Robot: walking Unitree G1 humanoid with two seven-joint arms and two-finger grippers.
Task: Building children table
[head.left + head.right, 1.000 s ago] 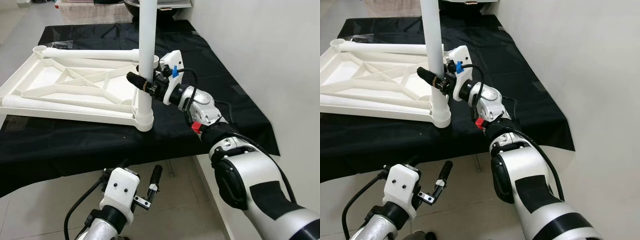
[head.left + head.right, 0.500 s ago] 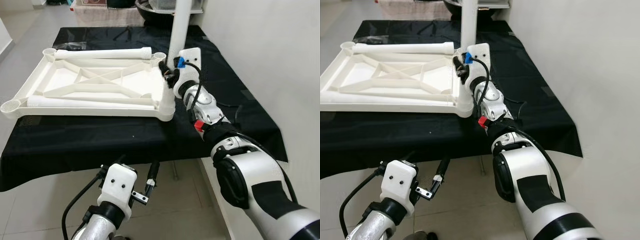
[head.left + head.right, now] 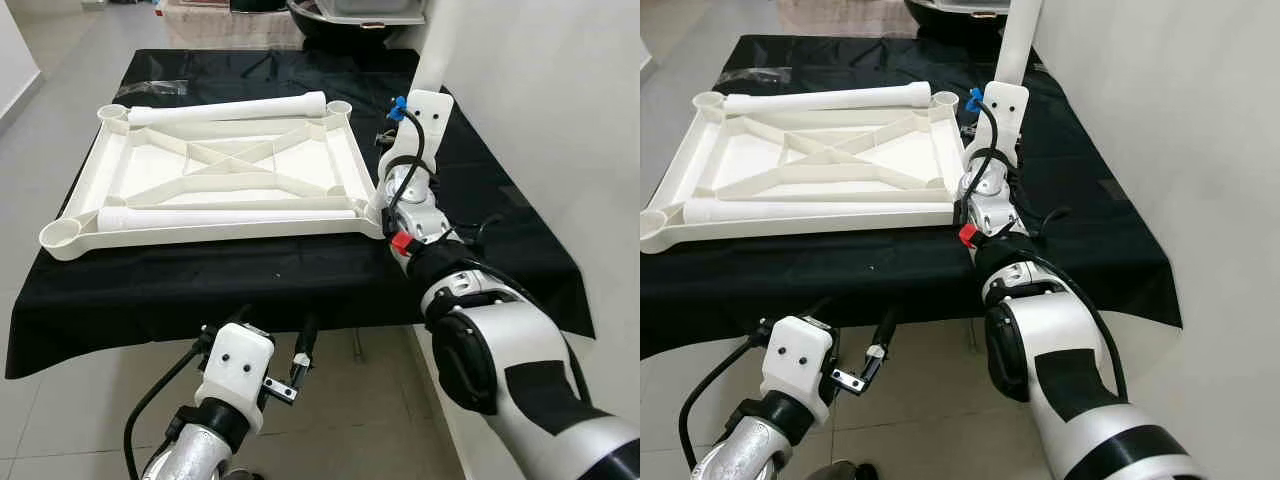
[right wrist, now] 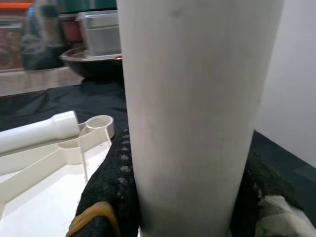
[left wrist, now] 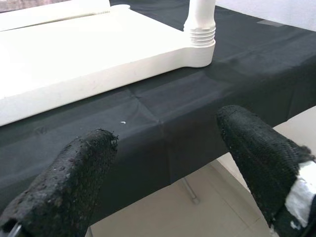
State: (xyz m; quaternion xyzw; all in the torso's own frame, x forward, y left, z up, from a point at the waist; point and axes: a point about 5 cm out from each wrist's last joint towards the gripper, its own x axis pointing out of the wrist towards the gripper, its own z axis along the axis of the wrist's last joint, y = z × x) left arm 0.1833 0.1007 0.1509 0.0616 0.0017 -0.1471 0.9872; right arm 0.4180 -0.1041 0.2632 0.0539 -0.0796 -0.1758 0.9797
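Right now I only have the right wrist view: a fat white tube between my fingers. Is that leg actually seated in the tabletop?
Observer: The table leg stands upright in the near right corner socket of the upside-down tabletop, with the right hand clamped on it.
Operator: Any legs left to fit?
Observer: Two loose legs lie across the tabletop's underside, one at the far edge, one at the near edge.
Operator: Where's my left hand?
Observer: The left hand is held open just in front of the near table edge, holding nothing.
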